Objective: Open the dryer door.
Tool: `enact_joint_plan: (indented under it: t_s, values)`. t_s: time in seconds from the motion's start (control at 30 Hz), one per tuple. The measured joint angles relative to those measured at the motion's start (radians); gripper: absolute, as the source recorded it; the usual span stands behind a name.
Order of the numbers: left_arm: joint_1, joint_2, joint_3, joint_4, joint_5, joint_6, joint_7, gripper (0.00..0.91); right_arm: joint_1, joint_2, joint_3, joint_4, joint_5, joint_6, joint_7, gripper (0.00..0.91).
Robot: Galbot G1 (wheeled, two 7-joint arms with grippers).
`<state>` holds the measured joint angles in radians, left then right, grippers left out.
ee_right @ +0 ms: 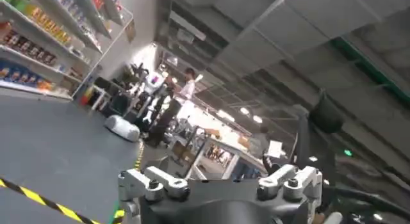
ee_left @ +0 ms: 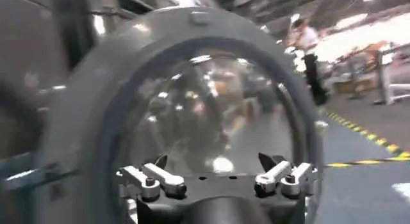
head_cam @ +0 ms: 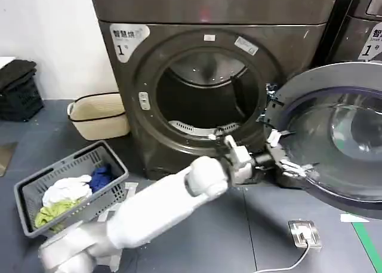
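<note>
The dryer [head_cam: 209,88] stands at the far side of the floor, a dark grey-brown front loader with a silver "1" sticker [head_cam: 126,39] at its upper left corner. Its round opening is uncovered and the drum inside shows. The dryer door [head_cam: 334,135] is swung out to the right of the opening, its grey inner side and domed glass facing the robot.

The left arm reaches across from the near left to the door's near left edge. The left gripper [head_cam: 286,156] is just at the lower left part of the door's rim, with its fingers [ee_left: 160,178] spread apart and holding nothing; in the left wrist view they point at the door's glass [ee_left: 211,116], close to it but not closed around any part.

The right gripper [ee_right: 221,184] points out into the room behind, toward the ceiling, its fingers likewise spread and empty.

On the floor at the near left sits a grey laundry basket [head_cam: 36,186] with clothes, and beyond it a cream tub [head_cam: 98,114] beside the dryer.
</note>
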<state>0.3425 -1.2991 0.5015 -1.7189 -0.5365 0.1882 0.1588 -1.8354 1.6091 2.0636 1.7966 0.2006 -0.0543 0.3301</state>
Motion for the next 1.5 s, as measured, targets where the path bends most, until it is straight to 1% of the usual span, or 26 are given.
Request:
enact_joint_plan:
  t_s: [0.2, 0.37, 0.5, 0.7, 0.83, 1.0, 1.1, 1.23, 1.33, 1.5]
  values:
    - [0.103, 0.122, -0.09, -0.151, -0.05, 0.051, -0.036, 0.907, 0.002, 0.0, -0.008, 0.002, 0.0, -0.002, -0.001, 0.907]
    - [0.198, 0.226, -0.195, -0.267, -0.084, 0.09, -0.078, 0.907, 0.003, 0.0, -0.025, 0.003, -0.006, -0.002, -0.001, 0.907]
    - [0.274, 0.303, -0.293, -0.336, -0.126, 0.098, -0.078, 0.907, 0.012, 0.0, -0.041, 0.003, -0.019, -0.004, -0.001, 0.907]
    - [0.373, 0.41, -0.428, -0.4, -0.163, 0.109, -0.083, 0.907, 0.024, 0.0, -0.071, 0.003, -0.033, -0.007, -0.001, 0.907]
    - [0.452, 0.465, -0.53, -0.42, -0.208, 0.147, -0.11, 0.907, 0.029, 0.0, -0.085, 0.001, -0.035, -0.013, -0.001, 0.907]
    - [0.539, 0.511, -0.641, -0.427, -0.276, 0.229, -0.199, 0.907, 0.029, 0.0, -0.101, -0.003, -0.034, -0.015, -0.001, 0.907]
    - [0.588, 0.529, -0.714, -0.425, -0.286, 0.274, -0.26, 0.907, 0.031, 0.0, -0.109, -0.006, -0.032, -0.016, -0.002, 0.907]
    - [0.648, 0.543, -0.802, -0.411, -0.322, 0.317, -0.319, 0.907, 0.029, 0.0, -0.116, -0.008, -0.026, -0.016, -0.008, 0.907]
    - [0.681, 0.553, -0.87, -0.389, -0.362, 0.354, -0.347, 0.907, 0.026, 0.0, -0.118, -0.004, -0.016, -0.016, -0.019, 0.907]
    - [0.708, 0.548, -0.973, -0.346, -0.482, 0.448, -0.435, 0.907, 0.024, 0.0, -0.121, 0.015, 0.015, -0.025, -0.04, 0.907]
